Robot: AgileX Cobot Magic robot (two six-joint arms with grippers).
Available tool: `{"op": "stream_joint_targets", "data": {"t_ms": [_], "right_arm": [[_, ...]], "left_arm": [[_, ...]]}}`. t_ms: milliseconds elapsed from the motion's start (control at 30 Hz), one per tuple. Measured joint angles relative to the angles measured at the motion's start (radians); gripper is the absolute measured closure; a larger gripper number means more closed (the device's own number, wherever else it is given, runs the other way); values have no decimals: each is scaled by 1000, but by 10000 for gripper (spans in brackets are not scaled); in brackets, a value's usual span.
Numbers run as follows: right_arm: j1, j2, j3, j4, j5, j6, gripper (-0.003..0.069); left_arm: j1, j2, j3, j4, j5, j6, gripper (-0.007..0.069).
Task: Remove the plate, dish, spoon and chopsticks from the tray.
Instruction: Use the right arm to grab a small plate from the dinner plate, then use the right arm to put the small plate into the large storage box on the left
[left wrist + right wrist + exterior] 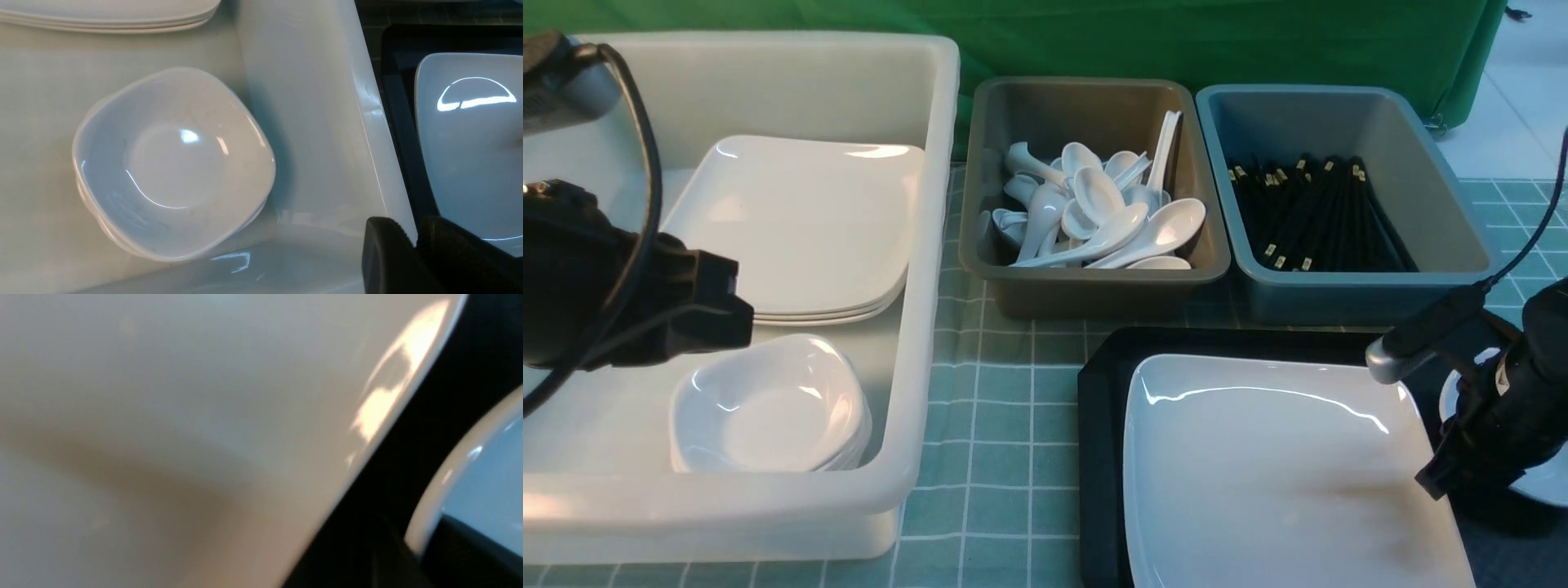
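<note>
The large white square plate (1282, 474) lies on the black tray (1103, 425) at the front right, and also fills the right wrist view as the plate (163, 416). A small white dish (1547, 482) sits on the tray beside the plate's right edge. My right gripper (1431, 480) is low over it. In the right wrist view the right gripper (416, 547) has its fingers on either side of the dish (490, 477) rim, closing on it. My left gripper (414, 241) hovers shut and empty over the white tub. The spoon and chopsticks are not in view on the tray.
The big white tub (927, 343) at the left holds stacked square plates (800, 229) and stacked small dishes (768, 408). Behind the tray stand a brown-grey tub (1086, 290) with several white soup utensils and a blue-grey tub (1339, 290) with several black sticks. A checked cloth covers the table.
</note>
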Motion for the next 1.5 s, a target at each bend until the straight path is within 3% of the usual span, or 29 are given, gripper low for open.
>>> {"op": "stream_joint_targets", "data": {"t_ms": [167,467,500,600,633,700,767,967,1333,1433,1500], "right_arm": [[62,-141,-2,25,29,47,592],[226,-302,-249,207,34,27,597],[307,-280,-351,267,27,-11,597],[370,-245,-421,302,17,-28,597],[446,-194,-500,320,7,-36,597],[491,-162,-544,327,1,-37,597],[613,-62,-660,334,-23,-44,597],[808,164,-862,344,-47,-83,597],[908,447,-976,344,-74,-174,585],[911,469,-976,344,-76,-182,531],[911,475,-976,344,-73,-182,451]], "left_arm": [[0,0,0,0,0,0,529],[0,-1,0,3,0,-32,529],[0,-12,0,42,0,-86,529],[0,-34,0,125,1,-160,529],[0,-62,0,221,14,-254,529],[0,-81,0,278,28,-302,529],[0,-141,0,395,65,-401,529],[0,-229,0,413,75,-475,529],[0,-266,0,391,140,-479,529],[0,-266,0,386,143,-479,529],[0,-266,0,385,143,-476,529]]}}
